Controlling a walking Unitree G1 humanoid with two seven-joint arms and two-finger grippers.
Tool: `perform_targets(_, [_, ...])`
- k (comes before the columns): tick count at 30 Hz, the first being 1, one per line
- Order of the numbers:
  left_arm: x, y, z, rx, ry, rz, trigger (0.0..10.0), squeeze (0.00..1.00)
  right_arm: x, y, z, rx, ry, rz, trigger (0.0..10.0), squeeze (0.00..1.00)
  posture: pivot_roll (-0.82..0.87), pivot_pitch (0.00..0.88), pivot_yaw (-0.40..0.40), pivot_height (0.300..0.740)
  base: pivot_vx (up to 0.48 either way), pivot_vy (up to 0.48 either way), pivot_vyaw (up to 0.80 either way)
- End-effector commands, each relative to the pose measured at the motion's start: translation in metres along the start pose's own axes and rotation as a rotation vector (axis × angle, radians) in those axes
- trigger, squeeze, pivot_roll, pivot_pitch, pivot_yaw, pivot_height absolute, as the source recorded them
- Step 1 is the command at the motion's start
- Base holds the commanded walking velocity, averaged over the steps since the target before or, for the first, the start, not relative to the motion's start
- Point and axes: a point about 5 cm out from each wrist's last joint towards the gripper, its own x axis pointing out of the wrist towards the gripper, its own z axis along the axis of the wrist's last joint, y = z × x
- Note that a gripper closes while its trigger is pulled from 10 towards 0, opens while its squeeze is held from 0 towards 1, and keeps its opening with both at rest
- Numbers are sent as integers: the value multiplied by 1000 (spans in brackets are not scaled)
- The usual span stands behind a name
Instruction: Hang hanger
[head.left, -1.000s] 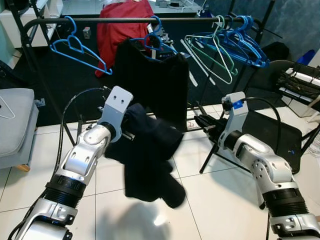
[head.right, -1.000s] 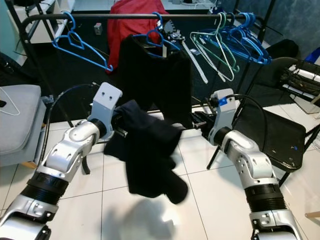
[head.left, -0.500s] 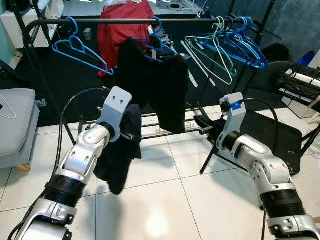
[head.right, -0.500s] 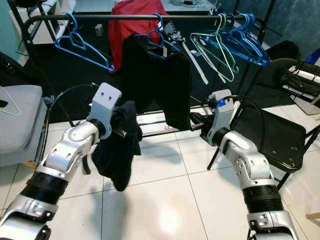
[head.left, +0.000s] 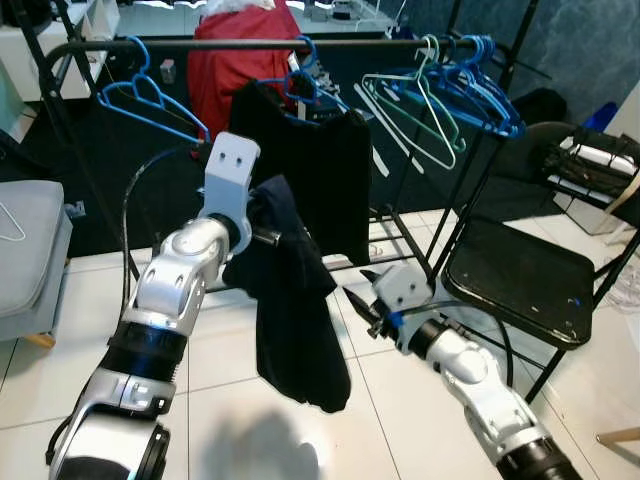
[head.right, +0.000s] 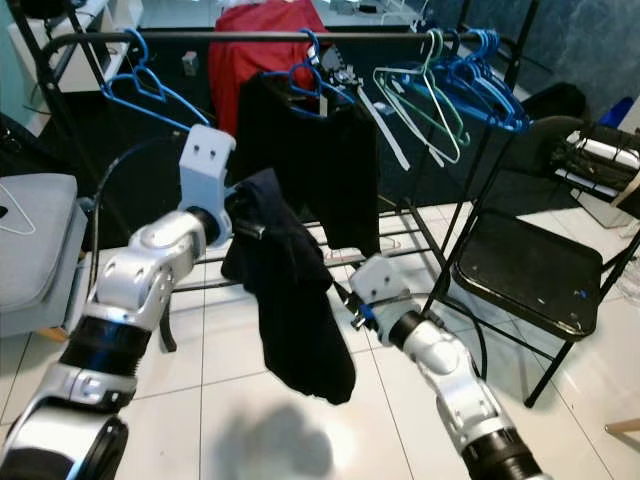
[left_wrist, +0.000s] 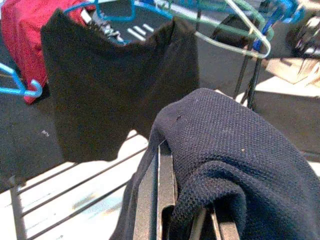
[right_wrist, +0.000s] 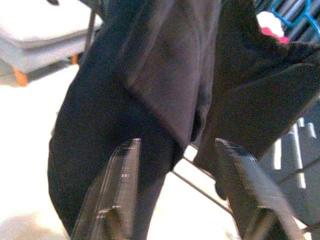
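Note:
My left gripper (head.left: 268, 236) is raised at chest height, shut on a dark navy garment (head.left: 292, 320) that drapes over its fingers (left_wrist: 165, 195) and hangs down toward the floor. My right gripper (head.left: 360, 300) is lower and to the right of the cloth; its fingers (right_wrist: 117, 190) stand open just short of the hanging fabric. Behind runs a black clothes rail (head.left: 200, 44) with a bare blue hanger (head.left: 150, 100) at its left. A black shirt (head.left: 325, 175) hangs on another blue hanger at its middle.
Several blue and green hangers (head.left: 450, 90) crowd the rail's right end, and a red garment (head.left: 235, 65) hangs behind it. A black folding chair (head.left: 520, 275) stands at the right. A grey cushioned seat (head.left: 30, 255) is at the left. White tiled floor lies below.
My right arm has dropped and swung left, close to the garment. My left gripper has lifted a little, and the navy cloth has swung out and hangs longer. The view has barely shifted.

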Motion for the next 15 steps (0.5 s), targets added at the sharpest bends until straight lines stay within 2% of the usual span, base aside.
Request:
perform_targets(1, [0, -6, 20, -55, -52, -43, 10000, 0, -3, 4, -8, -123, 7, -41, 10000, 1000, -127, 84, -32, 740, 0, 0, 0])
perform_targets(2, [-1, -10, 28, -88, -69, -87, 10000, 0, -3, 3, -9, -208, 1, -85, 10000, 0, -120, 85, -28, 740, 0, 0, 0])
perform_targets(3, [-3, -13, 34, -118, -82, -138, 10000, 0, -2, 1, -9, -281, -15, -127, 10000, 0, -116, 83, -27, 740, 0, 0, 0])
perform_targets(4, [-3, -13, 34, -118, -82, -138, 10000, 0, -2, 1, -9, -281, -15, -127, 10000, 0, -116, 83, -27, 740, 0, 0, 0])
perform_targets(6, [-6, -19, 40, -171, -88, -212, 10000, 0, -1, -2, -7, -366, -58, -182, 10000, 0, -117, 83, -26, 740, 0, 0, 0])
perform_targets(9, [-8, -20, 41, -187, -88, -232, 10000, 0, 0, -3, -7, -388, -72, -195, 10000, 0, -117, 83, -26, 740, 0, 0, 0])
perform_targets(11, [-9, -25, 46, -246, -105, -283, 10000, 0, 2, -6, -2, -465, -115, -232, 10000, 0, -113, 82, -27, 740, 0, 0, 0])
perform_targets(12, [-9, -25, 46, -246, -105, -283, 10000, 0, 2, -6, -2, -465, -115, -232, 10000, 0, -113, 82, -27, 740, 0, 0, 0])
perform_targets(15, [-11, -27, 54, -313, -138, -326, 10000, 0, 7, -10, 2, -512, -183, -258, 10000, 0, -116, 78, -29, 740, 0, 0, 0])
